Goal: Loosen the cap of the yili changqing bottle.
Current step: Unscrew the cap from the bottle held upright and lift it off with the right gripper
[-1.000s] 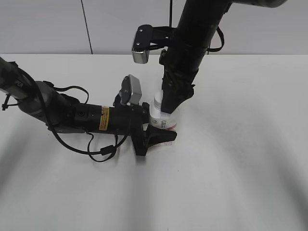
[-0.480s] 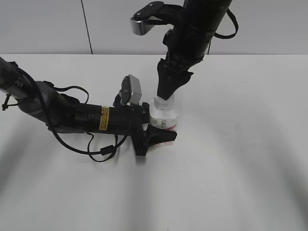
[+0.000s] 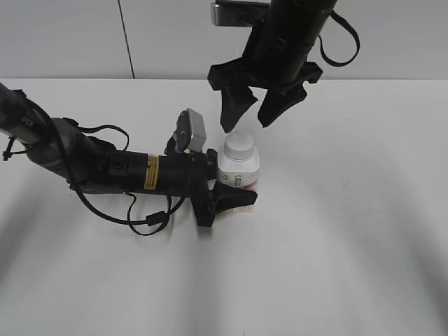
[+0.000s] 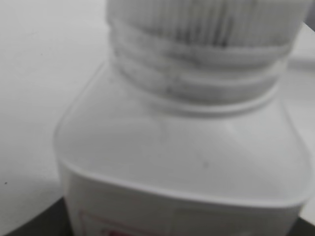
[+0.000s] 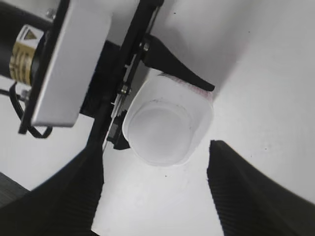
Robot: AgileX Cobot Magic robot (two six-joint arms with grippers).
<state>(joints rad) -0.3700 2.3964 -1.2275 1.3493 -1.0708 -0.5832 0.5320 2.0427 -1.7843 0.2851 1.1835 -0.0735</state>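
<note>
The yili changqing bottle [image 3: 239,173], white with a red-pink label, stands upright on the table. Its white cap [image 3: 239,145] sits on the neck. My left gripper [image 3: 236,185] lies low along the table and is shut on the bottle's body, one black finger [image 3: 234,199] in front. My right gripper [image 3: 246,124] hangs open just above the cap, touching nothing. The left wrist view is filled by the bottle's shoulder [image 4: 182,157] and ribbed cap [image 4: 206,19]. From above, the right wrist view shows the cap [image 5: 160,129] between the spread fingers [image 5: 83,196].
The white table [image 3: 350,231] runs out to the right and front of the bottle. The left arm and its cables [image 3: 105,171] lie across the table's left half. A grey wall [image 3: 70,35] stands behind.
My right gripper has lifted off the cap, risen above the bottle and turned so both fingers show spread. The bottle and left gripper have stayed put.
</note>
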